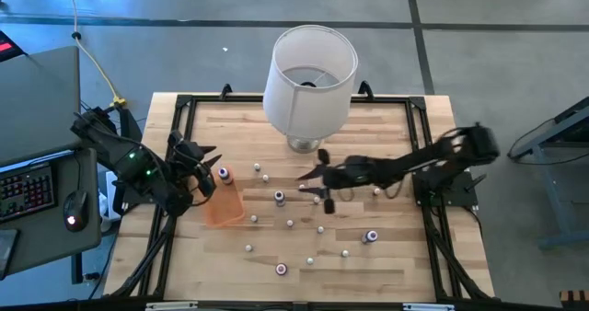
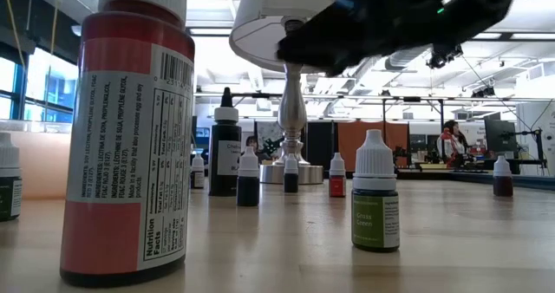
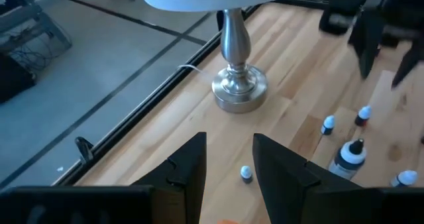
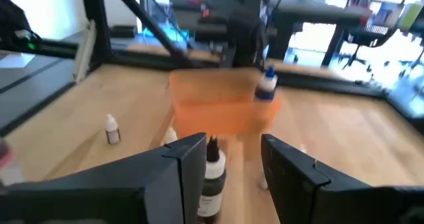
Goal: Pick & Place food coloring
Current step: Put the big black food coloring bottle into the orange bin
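Several tiny food coloring bottles stand scattered on the wooden table, among them a dark-tipped one [image 1: 280, 197], which also shows in the right wrist view [image 4: 212, 171]. A blue-topped bottle [image 1: 224, 174] stands at the far edge of the flat orange tray [image 1: 221, 208] and also shows in the right wrist view [image 4: 266, 86]. My right gripper [image 1: 313, 187] is open above the table's middle, and the dark-tipped bottle stands just ahead of its fingers [image 4: 233, 154]. My left gripper [image 1: 208, 169] is open beside the tray's far left corner. A small bottle [image 3: 246, 173] shows beyond its fingers.
A table lamp with a big white shade [image 1: 310, 72] and a metal base [image 3: 240, 95] stands at the far middle. A dark frame [image 1: 184, 109] rims the table. In the low view a large red bottle [image 2: 130, 128] and a green one [image 2: 375, 193] stand near the front edge.
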### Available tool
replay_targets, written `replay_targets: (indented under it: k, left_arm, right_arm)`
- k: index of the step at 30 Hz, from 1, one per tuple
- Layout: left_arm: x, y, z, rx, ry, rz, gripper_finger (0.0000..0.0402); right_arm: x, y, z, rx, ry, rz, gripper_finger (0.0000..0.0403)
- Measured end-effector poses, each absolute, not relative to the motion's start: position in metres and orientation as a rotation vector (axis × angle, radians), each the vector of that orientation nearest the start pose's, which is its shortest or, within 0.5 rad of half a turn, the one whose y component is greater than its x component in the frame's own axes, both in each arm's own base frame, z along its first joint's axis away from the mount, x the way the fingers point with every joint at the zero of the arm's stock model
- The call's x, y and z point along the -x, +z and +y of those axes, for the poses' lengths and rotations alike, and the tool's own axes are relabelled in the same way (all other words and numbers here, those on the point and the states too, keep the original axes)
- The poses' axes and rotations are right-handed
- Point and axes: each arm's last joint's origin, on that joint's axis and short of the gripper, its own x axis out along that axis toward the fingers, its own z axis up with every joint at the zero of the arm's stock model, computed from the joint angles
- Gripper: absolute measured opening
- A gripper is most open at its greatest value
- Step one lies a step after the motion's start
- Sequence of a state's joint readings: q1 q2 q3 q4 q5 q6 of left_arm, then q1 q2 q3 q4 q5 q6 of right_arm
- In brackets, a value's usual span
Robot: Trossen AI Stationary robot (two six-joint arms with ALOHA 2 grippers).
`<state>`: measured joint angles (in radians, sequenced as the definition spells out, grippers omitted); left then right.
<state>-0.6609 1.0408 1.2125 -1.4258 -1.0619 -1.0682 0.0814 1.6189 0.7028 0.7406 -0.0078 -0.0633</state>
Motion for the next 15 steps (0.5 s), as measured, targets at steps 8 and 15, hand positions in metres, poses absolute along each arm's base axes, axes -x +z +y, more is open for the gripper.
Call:
replay_targets:
  k: [8, 15]
  left_arm:
    - [-0.128, 0.355, -0.067, 0.032, 0.681, 0.513, 0.0121]
    - [-0.128, 0.355, -0.068, 0.01, 0.672, 0.525, 0.0121]
  right_arm:
    - [-0.369, 0.174, 0.03, -0.032, 0.087, 0.181, 0.0137]
    - [-0.381, 0.163, 0.031, -0.07, 0.084, 0.216, 0.0137]
